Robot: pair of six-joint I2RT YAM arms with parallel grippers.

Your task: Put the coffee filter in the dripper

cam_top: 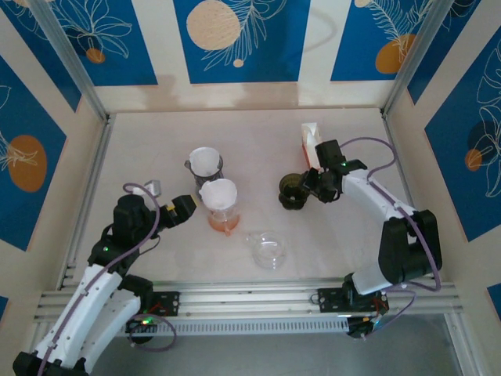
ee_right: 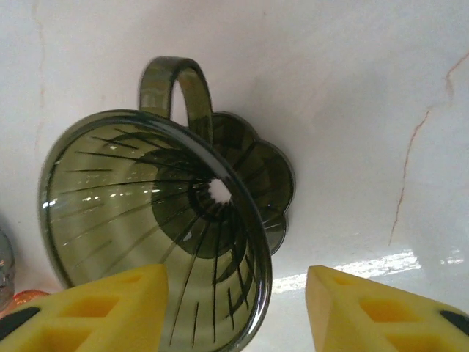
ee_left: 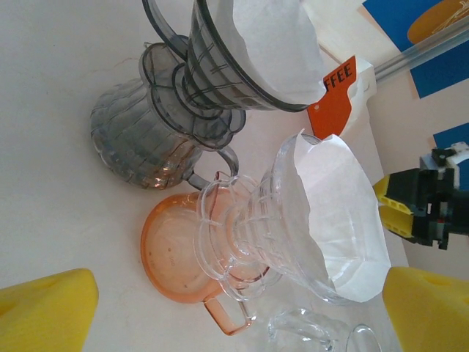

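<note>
Green dripper [ee_right: 146, 213] empty, task hardly begun; right claw [ee_right: 238, 287] released near it, apparently holding nothing; left claw [ee_left: 242, 282] released.

Dark green dripper [ee_right: 132, 205], empty, apparently upright

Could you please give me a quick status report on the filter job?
Left pincer open. Right pincer open at green dripper. Dripper bare inside, nothing over its mouth.

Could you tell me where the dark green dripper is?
Top view: the dark green ribbed dripper sits right of centre, beside the right gripper.
</note>
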